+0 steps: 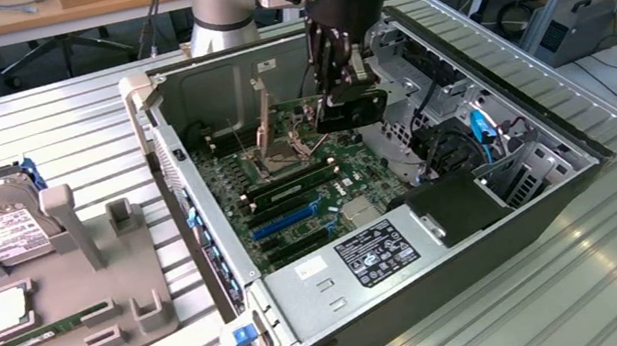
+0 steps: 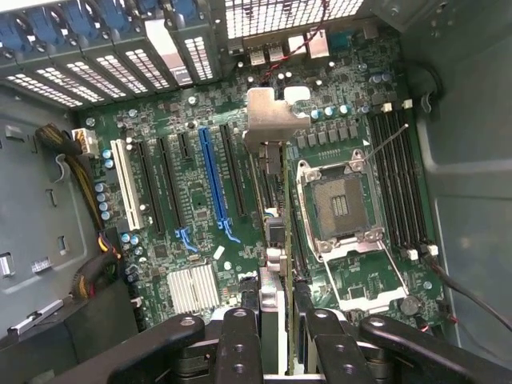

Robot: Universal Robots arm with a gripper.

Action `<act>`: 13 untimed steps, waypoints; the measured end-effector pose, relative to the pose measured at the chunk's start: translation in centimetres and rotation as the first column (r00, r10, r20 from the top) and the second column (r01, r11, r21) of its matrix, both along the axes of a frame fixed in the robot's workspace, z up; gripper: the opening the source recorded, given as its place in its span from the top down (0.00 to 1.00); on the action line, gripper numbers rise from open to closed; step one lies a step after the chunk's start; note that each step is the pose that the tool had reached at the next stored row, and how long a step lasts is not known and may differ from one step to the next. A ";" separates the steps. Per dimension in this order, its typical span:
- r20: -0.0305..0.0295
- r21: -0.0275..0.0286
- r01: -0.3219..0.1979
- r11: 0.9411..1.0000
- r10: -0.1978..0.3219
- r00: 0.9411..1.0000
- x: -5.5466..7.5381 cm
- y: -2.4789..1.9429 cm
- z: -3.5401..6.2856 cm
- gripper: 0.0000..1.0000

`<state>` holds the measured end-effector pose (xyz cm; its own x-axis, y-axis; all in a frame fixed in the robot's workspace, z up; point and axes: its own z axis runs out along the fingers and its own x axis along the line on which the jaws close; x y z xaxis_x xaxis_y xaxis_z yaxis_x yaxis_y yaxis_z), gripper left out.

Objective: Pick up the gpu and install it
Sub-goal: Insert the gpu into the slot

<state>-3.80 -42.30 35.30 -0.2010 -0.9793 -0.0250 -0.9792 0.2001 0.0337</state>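
pickup is done: the gpu point(image 2: 276, 240) is clamped edge-on in the gripper point(image 2: 278, 336), held above the motherboard point(image 2: 200, 184) at frame centre inside the open case point(image 1: 491, 70). it isn't seated in a slot yet.

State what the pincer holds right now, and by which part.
The pincer holds the gpu edge-on by the top edge of its board, silver bracket end away from the wrist, above the motherboard.
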 end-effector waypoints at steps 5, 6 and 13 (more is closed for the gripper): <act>0.000 0.000 -0.006 1.000 0.006 1.000 0.0 0.00 -0.01 0.73; 0.000 0.000 -0.007 1.000 0.007 1.000 0.0 0.00 -0.02 0.73; 0.000 0.000 -0.018 1.000 0.018 1.000 0.0 0.00 -0.04 0.73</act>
